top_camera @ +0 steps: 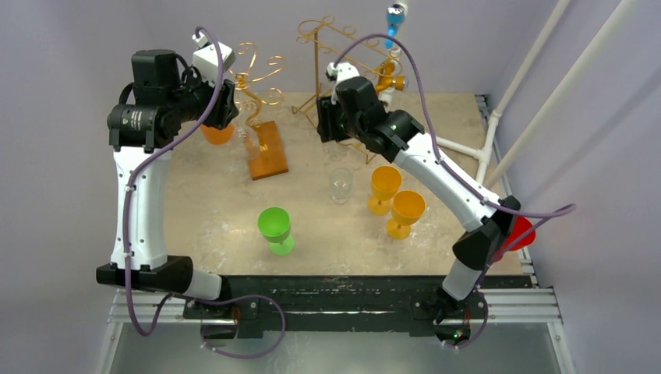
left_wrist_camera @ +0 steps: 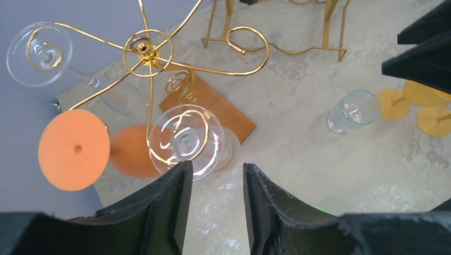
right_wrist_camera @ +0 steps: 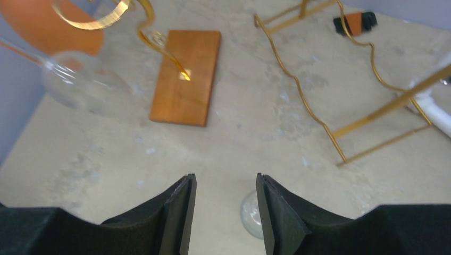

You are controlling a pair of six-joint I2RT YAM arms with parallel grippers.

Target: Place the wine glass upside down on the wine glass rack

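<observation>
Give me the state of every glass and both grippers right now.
left gripper, open, empty
right gripper, open, empty
orange glass, hanging upside down on spiral rack
near clear glass, hanging upside down on it
far clear glass, same
table clear glass, upright
green glass, upright
rear yellow glass, upright
front yellow glass, upright

Gold rack (left_wrist_camera: 142, 49), clear wine glass (left_wrist_camera: 186, 141), mottled beige table (left_wrist_camera: 319, 175), seemingly red cup (top_camera: 524, 232)
</observation>
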